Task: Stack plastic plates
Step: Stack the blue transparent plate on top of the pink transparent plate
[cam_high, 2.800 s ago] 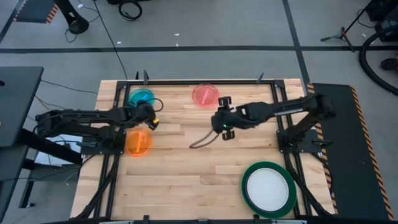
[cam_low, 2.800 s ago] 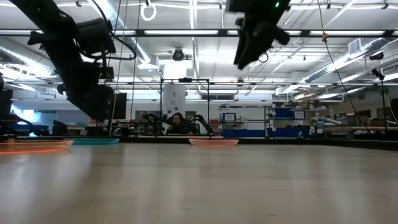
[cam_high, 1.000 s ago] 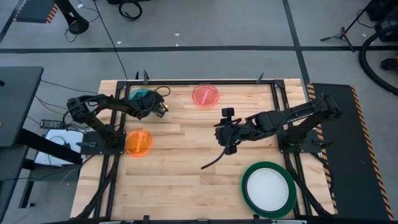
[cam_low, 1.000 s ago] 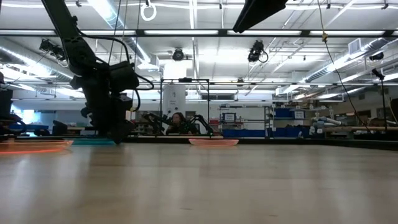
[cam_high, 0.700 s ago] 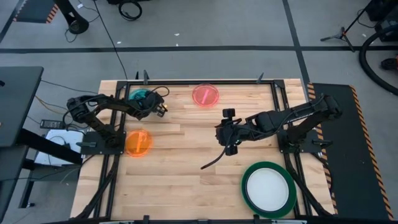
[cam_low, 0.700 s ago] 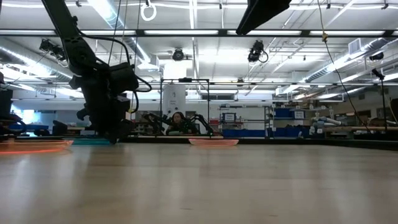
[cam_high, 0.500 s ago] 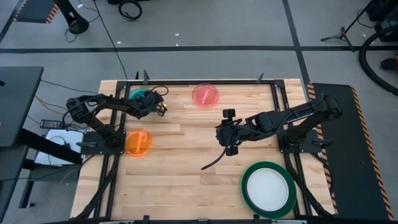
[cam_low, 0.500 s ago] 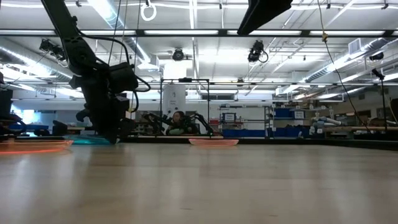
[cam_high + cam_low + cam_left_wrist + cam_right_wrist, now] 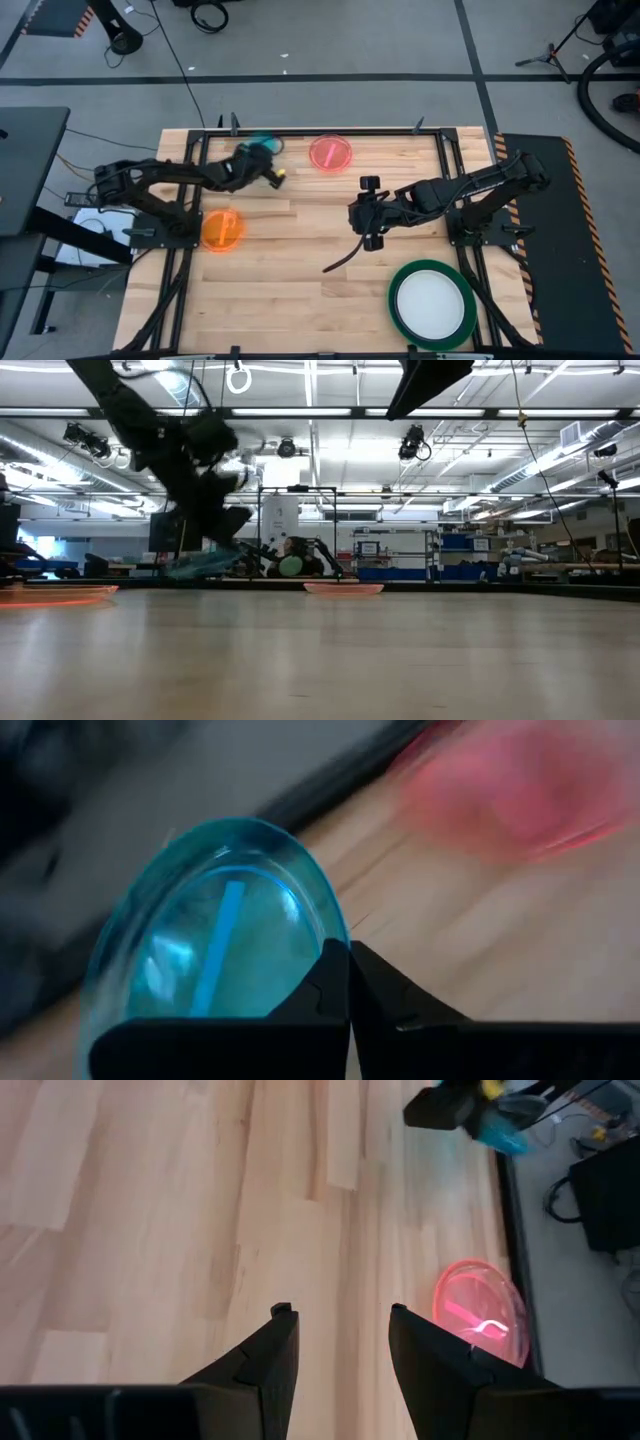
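The left claw (image 9: 262, 160) is clenched on the rim of the small blue plate (image 9: 205, 960) and carries it above the worktop (image 9: 300, 260), tilted, near the far edge. The relation that matters is this: the pink plate (image 9: 330, 152) lies just ahead of this claw, toward the right arm's side and flat on the wood. The blue plate sticks out from the fingertips toward the far edge. In my judgement the left arm is the nearer one to the pink plate.

The right claw (image 9: 335, 1330) is released and empty, and it hovers over bare wood with the pink plate beyond its fingers. The orange plate (image 9: 222, 229) rests behind the left claw. The white plate (image 9: 430, 303) sits in the dark green plate (image 9: 400, 275), well apart from both claws.
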`<state>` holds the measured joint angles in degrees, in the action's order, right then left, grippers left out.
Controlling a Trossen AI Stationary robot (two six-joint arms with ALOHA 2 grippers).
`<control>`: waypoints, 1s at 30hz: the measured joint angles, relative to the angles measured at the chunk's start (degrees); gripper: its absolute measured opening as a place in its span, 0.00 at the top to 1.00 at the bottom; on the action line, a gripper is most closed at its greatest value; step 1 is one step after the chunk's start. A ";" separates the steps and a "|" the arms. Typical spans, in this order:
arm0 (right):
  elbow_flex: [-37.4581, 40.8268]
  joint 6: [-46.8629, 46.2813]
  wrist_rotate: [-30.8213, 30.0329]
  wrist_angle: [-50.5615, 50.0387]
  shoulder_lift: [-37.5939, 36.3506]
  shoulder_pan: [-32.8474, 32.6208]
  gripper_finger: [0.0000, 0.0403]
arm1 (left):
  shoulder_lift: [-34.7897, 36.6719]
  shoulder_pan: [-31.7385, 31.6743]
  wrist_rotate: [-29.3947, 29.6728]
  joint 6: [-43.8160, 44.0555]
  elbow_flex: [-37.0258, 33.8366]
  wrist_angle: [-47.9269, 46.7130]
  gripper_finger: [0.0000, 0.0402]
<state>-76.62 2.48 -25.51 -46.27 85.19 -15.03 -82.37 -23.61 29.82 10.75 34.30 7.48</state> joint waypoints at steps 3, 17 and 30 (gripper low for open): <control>0.00 -0.02 1.69 0.07 0.00 -0.02 0.59 | -0.40 4.97 0.00 -7.13 1.65 8.82 0.99; 0.00 0.01 7.22 0.28 0.02 -0.02 0.59 | -25.97 1.87 -17.37 -24.23 34.53 -5.43 0.99; 0.00 -0.65 9.58 -1.86 0.02 -0.16 0.59 | -36.70 1.61 -28.17 -35.05 47.35 -13.24 0.99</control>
<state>-76.62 1.83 -15.92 -48.13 85.21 -15.19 -119.07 -22.00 1.65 -24.30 81.65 -5.76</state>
